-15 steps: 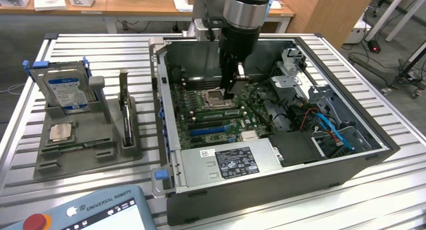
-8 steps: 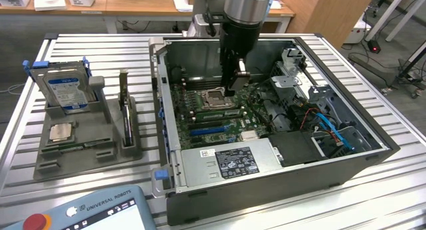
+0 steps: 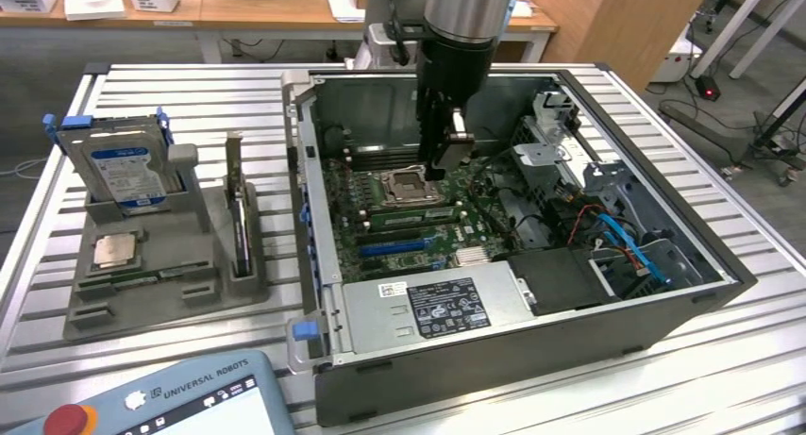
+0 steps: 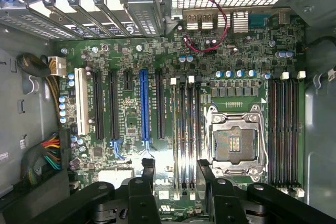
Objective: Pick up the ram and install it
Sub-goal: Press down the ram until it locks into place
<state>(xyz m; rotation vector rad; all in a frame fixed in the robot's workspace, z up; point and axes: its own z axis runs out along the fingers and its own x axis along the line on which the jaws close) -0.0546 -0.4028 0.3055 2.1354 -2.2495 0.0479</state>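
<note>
My gripper (image 3: 444,171) hangs inside the open computer case (image 3: 705,298), just above the motherboard (image 3: 410,223) near the empty processor socket (image 3: 410,185). In the wrist view the gripper (image 4: 177,174) is open, with its two dark fingertips (image 4: 148,167) standing on either side of a bank of memory slots (image 4: 186,129) and nothing between them. A second bank of slots (image 4: 283,129) lies beyond the socket (image 4: 233,145). The ram (image 3: 126,281) lies flat in the front of the grey holder (image 3: 240,289) at the exterior view's left, far from the gripper.
The holder also carries a hard drive (image 3: 126,166), a silver processor chip (image 3: 116,250) and an upright dark expansion card (image 3: 237,218). The case holds a power supply (image 3: 435,308), drive cages (image 3: 567,152) and cables (image 3: 617,237). A teach pendant (image 3: 164,402) lies at the table's front.
</note>
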